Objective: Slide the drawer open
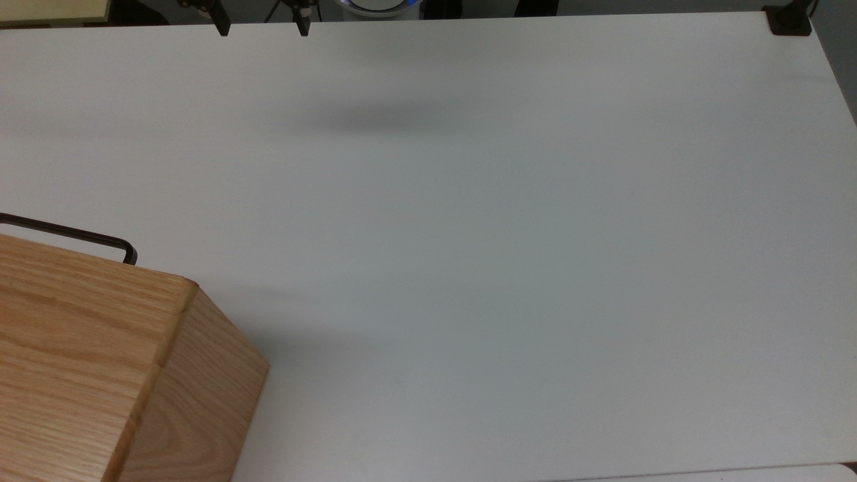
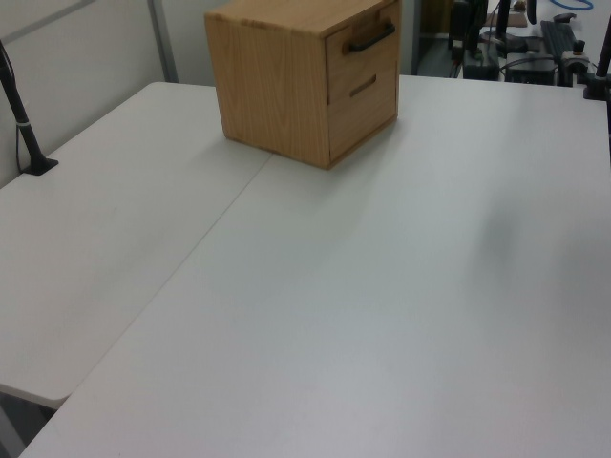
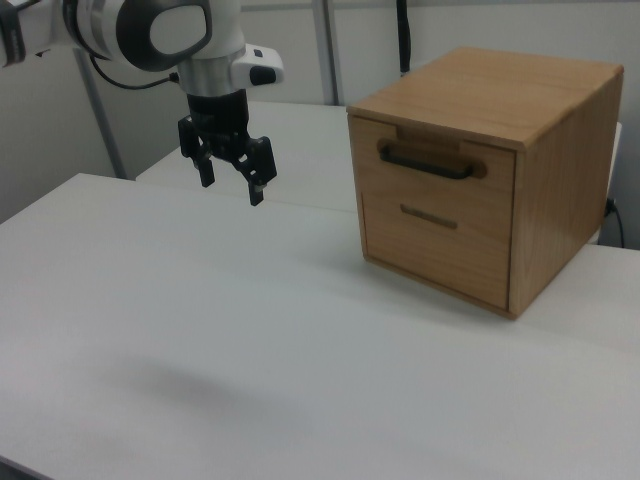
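Observation:
The drawer [image 3: 490,190] is the upper front panel of a light oak cabinet [image 3: 500,95], flush with the cabinet face. Its thin black bar handle [image 3: 428,163] runs across the panel. In the left view the drawer [image 2: 377,57] and its handle [image 2: 370,38] face the left view's right. From above, the handle [image 1: 67,234] pokes out past the cabinet's grained top [image 1: 80,335]. My gripper [image 3: 231,188] hangs open above the table, well to the right view's left of the cabinet, fingers pointing down, holding nothing. The gripper [image 1: 262,30] sits at the top view's upper edge.
A second panel with a small pull [image 3: 428,216] lies below the drawer. The white table [image 1: 502,268] spreads wide between gripper and cabinet. A black clamp [image 1: 789,20] sits at a far corner, and a black post [image 2: 24,124] stands at the left view's left edge.

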